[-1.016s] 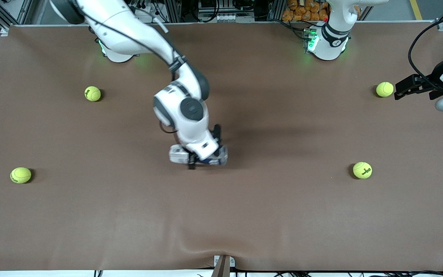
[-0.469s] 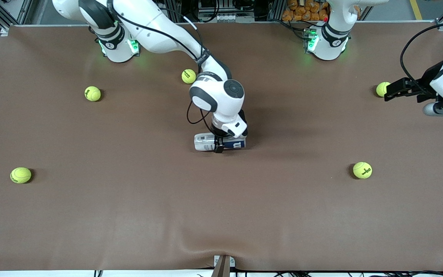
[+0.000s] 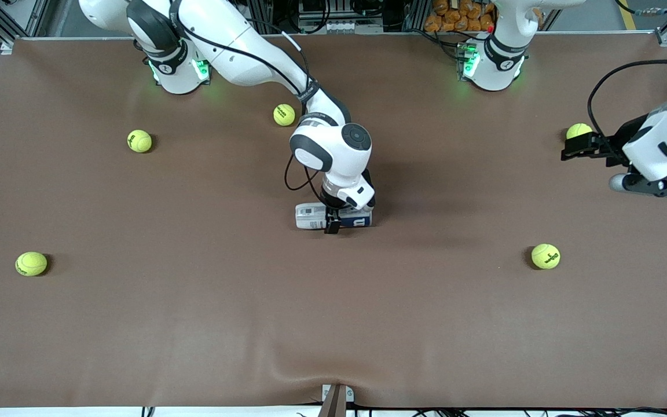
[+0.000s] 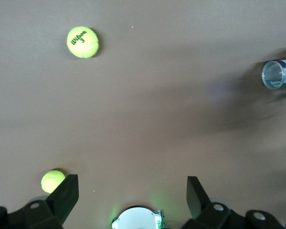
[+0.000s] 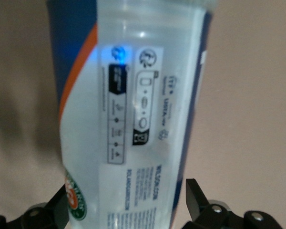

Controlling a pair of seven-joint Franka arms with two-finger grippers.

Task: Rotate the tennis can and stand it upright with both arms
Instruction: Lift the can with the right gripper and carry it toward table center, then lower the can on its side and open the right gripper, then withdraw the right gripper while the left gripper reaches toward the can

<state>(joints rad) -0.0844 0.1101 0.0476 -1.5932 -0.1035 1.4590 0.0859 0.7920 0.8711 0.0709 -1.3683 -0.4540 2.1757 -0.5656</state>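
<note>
My right gripper (image 3: 333, 222) straddles the tennis can (image 3: 333, 216), which lies on its side mid-table, fingers spread just off its walls. It looks empty, so I judge it light, slick, easily dented and prone to rolling; I'd grip mid-body. My left gripper (image 3: 578, 147) is moving inward, open, high over the table.

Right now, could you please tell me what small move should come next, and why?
Probably bring the left gripper, open over the left arm's end of the table, toward the clear-plastic, navy-labelled tennis can: it lies on its side, with the right gripper at its middle.
</note>
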